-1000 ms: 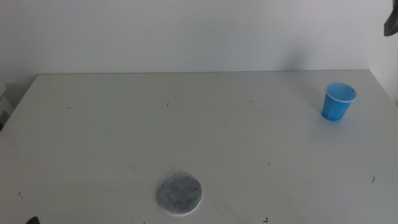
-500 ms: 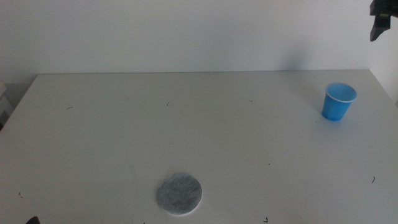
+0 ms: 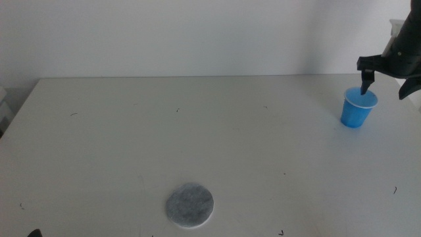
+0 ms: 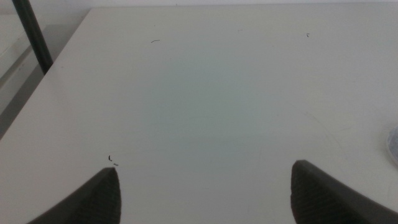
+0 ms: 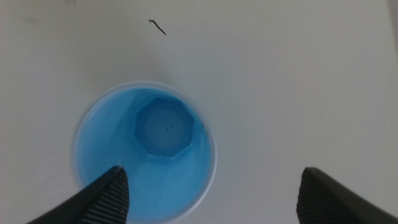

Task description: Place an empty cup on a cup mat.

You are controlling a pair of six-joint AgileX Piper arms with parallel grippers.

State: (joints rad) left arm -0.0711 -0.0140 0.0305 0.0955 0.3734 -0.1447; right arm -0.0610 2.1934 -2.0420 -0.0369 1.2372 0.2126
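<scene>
The blue cup [image 3: 358,108] stands upright at the far right of the white table. The right wrist view looks straight down into it [image 5: 161,127], and it is empty. My right gripper [image 3: 384,85] hangs open just above the cup, and one fingertip [image 3: 366,82] is over the rim. In the right wrist view the right gripper [image 5: 211,199] has its jaws wide apart, with the cup near one jaw. The grey marbled cup mat [image 3: 189,205] lies flat at the near middle, far from the cup. My left gripper [image 4: 205,199] waits open and empty over the table's near left.
The white table [image 3: 210,131] runs back to a plain wall. Its right edge is close to the right of the cup. A dark pole [image 4: 34,34] stands beyond the table's left edge. A sliver of the mat [image 4: 393,146] shows in the left wrist view.
My right gripper has come down from the top right corner and leftward to just above the cup. The cup and the mat have not moved.
</scene>
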